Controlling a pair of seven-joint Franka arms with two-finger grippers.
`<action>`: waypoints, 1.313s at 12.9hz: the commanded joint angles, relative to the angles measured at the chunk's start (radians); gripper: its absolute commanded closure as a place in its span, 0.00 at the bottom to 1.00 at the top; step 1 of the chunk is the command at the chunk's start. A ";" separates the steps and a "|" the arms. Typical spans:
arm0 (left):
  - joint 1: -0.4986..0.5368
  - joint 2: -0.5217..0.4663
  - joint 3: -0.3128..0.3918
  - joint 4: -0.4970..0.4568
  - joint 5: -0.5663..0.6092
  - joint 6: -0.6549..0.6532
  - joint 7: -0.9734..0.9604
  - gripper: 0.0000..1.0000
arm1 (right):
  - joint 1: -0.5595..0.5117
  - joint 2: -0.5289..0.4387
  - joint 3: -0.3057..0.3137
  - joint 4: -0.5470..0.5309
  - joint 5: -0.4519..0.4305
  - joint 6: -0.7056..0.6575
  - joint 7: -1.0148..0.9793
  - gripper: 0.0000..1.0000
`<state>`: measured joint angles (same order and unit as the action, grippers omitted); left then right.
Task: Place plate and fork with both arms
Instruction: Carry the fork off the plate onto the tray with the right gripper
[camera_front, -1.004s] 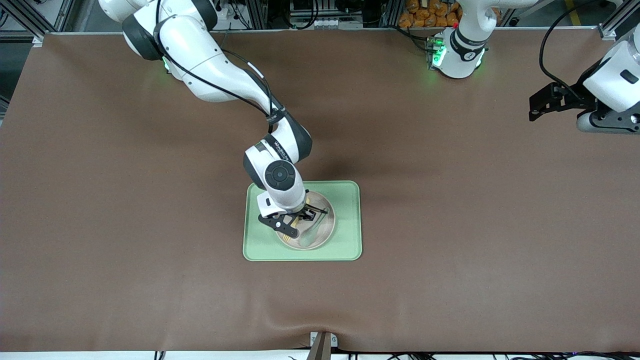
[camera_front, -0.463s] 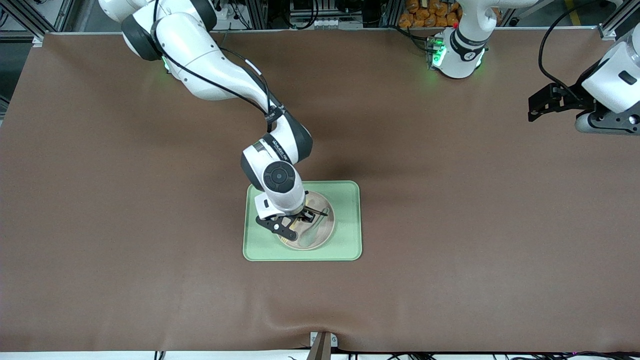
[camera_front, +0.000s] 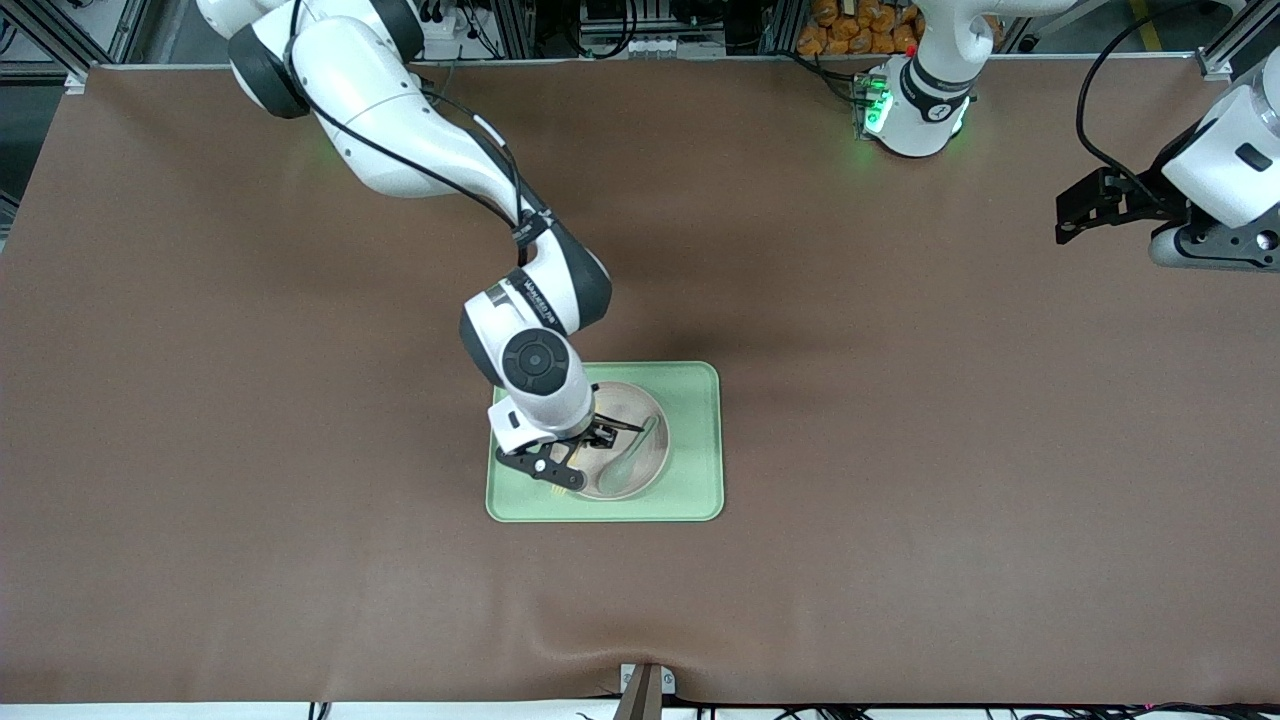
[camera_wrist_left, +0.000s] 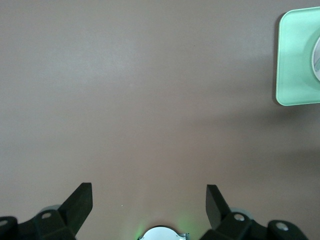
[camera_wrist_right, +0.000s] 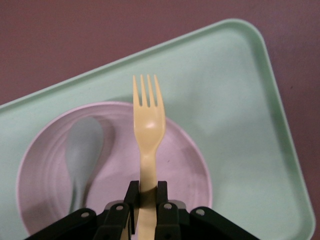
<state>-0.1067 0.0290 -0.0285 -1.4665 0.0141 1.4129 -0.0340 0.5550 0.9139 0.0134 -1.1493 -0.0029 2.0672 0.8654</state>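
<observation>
A: What is the right claw (camera_wrist_right: 147, 197) doing?

B: It is clenched on the handle of the fork (camera_wrist_right: 147, 125), which sticks straight out from between the fingers with its prongs pointing away from the claw. In the front view the right claw (camera_front: 575, 450) hangs over the green tray (camera_front: 700, 470).

A: And under the fork?

B: The plate (camera_wrist_right: 185, 165) lies right below the claw, and the fork's prongs reach out past the plate's rim, over the bare tray (camera_wrist_right: 235, 115). Beside the fork, in the plate, lies a grey-green spoon (camera_wrist_right: 82, 150) with its bowl flat on the plate.

A: Does the plate (camera_front: 655, 465) sit in the tray?

B: Yes, it rests on the tray, which lies on the brown counter (camera_front: 300, 550).

A: The other arm?

B: The left claw (camera_wrist_left: 149, 205) is released, its two fingers spread wide over bare counter (camera_wrist_left: 125, 100), well apart from the tray, whose corner (camera_wrist_left: 295, 75) just shows at the picture's edge. In the front view the left claw (camera_front: 1075, 215) waits at the left arm's end of the counter, holding nothing
</observation>
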 joint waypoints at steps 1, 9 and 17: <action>-0.004 0.002 0.002 0.008 -0.011 0.004 0.000 0.00 | -0.062 -0.067 0.017 -0.104 0.021 0.002 -0.187 1.00; -0.007 0.009 0.002 0.006 -0.008 0.004 0.000 0.00 | -0.138 -0.196 0.030 -0.381 0.052 0.153 -0.381 1.00; -0.005 0.014 0.002 0.006 -0.006 0.004 0.000 0.00 | -0.113 -0.168 0.028 -0.417 0.046 0.270 -0.373 1.00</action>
<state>-0.1083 0.0399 -0.0288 -1.4667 0.0141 1.4131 -0.0340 0.4477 0.7632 0.0373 -1.5217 0.0352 2.3005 0.5001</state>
